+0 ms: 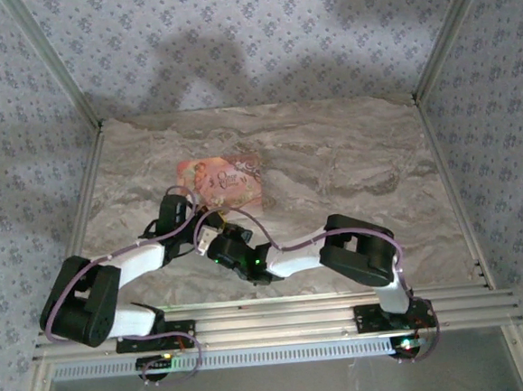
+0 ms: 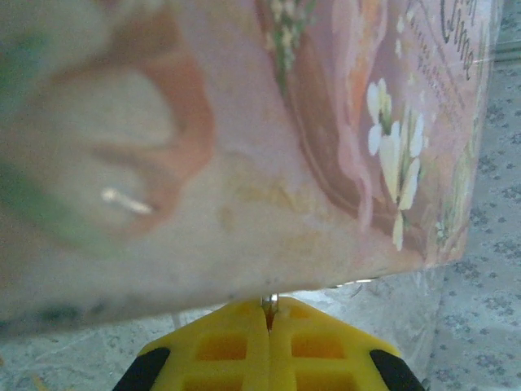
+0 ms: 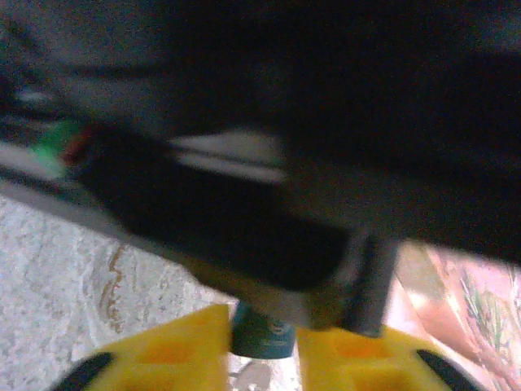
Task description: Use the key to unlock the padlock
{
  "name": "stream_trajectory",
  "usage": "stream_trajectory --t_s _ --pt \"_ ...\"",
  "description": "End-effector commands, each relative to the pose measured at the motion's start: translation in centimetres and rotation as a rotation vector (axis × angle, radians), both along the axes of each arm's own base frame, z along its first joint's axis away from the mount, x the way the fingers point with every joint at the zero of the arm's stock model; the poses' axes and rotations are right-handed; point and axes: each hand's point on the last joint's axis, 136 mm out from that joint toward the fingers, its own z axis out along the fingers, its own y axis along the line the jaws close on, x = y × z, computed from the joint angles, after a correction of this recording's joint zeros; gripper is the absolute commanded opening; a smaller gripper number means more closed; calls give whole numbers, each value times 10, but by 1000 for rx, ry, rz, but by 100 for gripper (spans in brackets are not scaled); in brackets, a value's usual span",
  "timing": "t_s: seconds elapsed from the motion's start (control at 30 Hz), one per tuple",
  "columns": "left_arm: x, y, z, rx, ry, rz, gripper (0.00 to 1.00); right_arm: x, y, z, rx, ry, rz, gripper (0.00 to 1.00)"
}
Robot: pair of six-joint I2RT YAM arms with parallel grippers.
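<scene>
The small blue padlock (image 3: 260, 334) sits between the yellow fingers of my right gripper (image 3: 262, 346), which touch it on both sides. The padlock's upper part is hidden behind the dark body of the left arm (image 3: 244, 220), close above it. My left gripper (image 2: 270, 309) is shut, with a thin sliver of pale metal, the key (image 2: 269, 300), pinched at its tips. From above, the left gripper (image 1: 194, 221) and the right gripper (image 1: 216, 235) meet just in front of the pink box.
A flat pink illustrated box (image 1: 228, 178) lies on the marble tabletop (image 1: 350, 170) just beyond both grippers, and looms close over the left fingertips (image 2: 309, 322). Metal frame rails (image 1: 281, 325) run along the near edge, and patterned walls enclose the table.
</scene>
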Motion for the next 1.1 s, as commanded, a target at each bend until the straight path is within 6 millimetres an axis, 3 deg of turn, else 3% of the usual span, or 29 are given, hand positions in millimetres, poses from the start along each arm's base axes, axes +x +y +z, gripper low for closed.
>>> stream_trajectory --t_s 0.0,0.53,0.63,0.7,0.83,1.07 --pt "-13 -13 3 -60 59 -66 0 14 -26 -22 -86 0 -56 2" --pt "-14 -11 1 -72 71 -52 0 10 -58 -2 125 213 -21 0" --pt "-14 -10 2 -76 84 -46 0 4 -55 -2 130 213 4 32" --pt "-14 -9 2 -68 104 -40 0 2 -54 -2 120 191 14 41" --pt "-16 -8 4 -48 153 -31 0 -1 -48 2 95 119 37 46" --pt "-19 -6 9 -38 199 -12 0 0 -37 9 54 4 62 47"
